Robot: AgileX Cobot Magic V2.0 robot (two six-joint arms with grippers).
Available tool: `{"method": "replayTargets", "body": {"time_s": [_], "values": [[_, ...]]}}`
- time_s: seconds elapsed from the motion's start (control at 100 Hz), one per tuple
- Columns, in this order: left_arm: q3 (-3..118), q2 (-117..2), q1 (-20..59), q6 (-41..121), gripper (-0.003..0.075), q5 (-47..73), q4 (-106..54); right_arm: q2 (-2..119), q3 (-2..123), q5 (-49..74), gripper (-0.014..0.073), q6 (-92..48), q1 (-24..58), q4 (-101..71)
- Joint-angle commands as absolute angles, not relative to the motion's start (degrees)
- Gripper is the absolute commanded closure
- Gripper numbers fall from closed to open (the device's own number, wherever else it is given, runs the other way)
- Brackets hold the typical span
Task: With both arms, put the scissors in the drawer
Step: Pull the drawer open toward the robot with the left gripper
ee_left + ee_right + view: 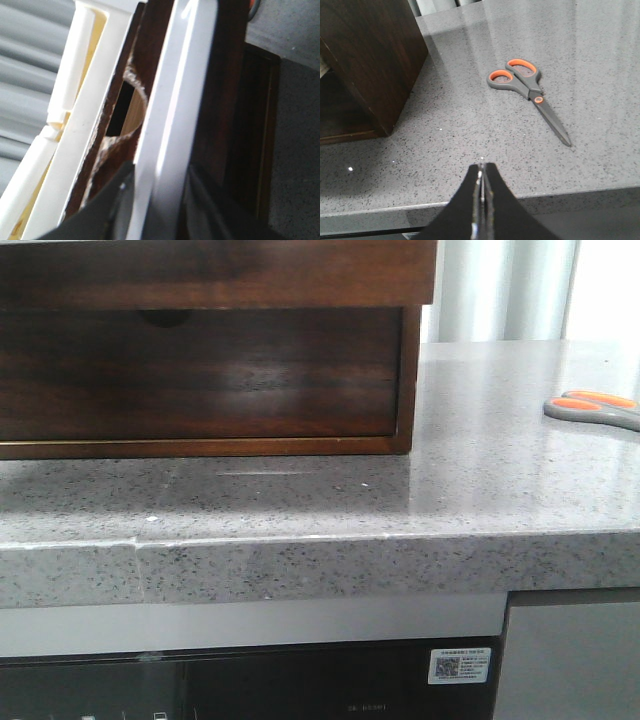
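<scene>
The scissors (595,408) lie flat on the grey counter at the far right, with grey handles and orange-lined loops. In the right wrist view the scissors (525,85) are well beyond my right gripper (481,167), which is shut and empty over the counter's front edge. The drawer (220,275) is the plain dark wood front at the top of the cabinet, standing out past the cabinet side. My left gripper (161,172) has its jaws on either side of the drawer's front panel (175,100), white inside and dark outside. Neither gripper shows in the front view.
Below the drawer is a second front (200,375) with a semicircular notch (125,110). The wooden cabinet's side (375,60) stands left of the scissors. The speckled counter (420,500) ends in a front edge above a dark appliance (250,685). Pale curtains (500,290) hang behind.
</scene>
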State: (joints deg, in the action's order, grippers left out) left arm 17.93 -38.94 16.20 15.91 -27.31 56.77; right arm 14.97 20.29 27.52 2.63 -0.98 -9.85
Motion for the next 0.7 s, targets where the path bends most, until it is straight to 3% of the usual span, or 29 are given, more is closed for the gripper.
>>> {"method": "replayTargets", "body": {"time_s": [0.0,0.69], "values": [[19.9,-38.59,16.13,14.52,0.0401,-28.7,52.1,16.03,22.38,23.74,0.0699,2.43,-0.91,-10.05],[19.87,-38.59,16.13,-3.91,0.04,-34.96,62.21,16.03,22.38,23.74,0.0699,2.43,-0.91,-10.05]]}}
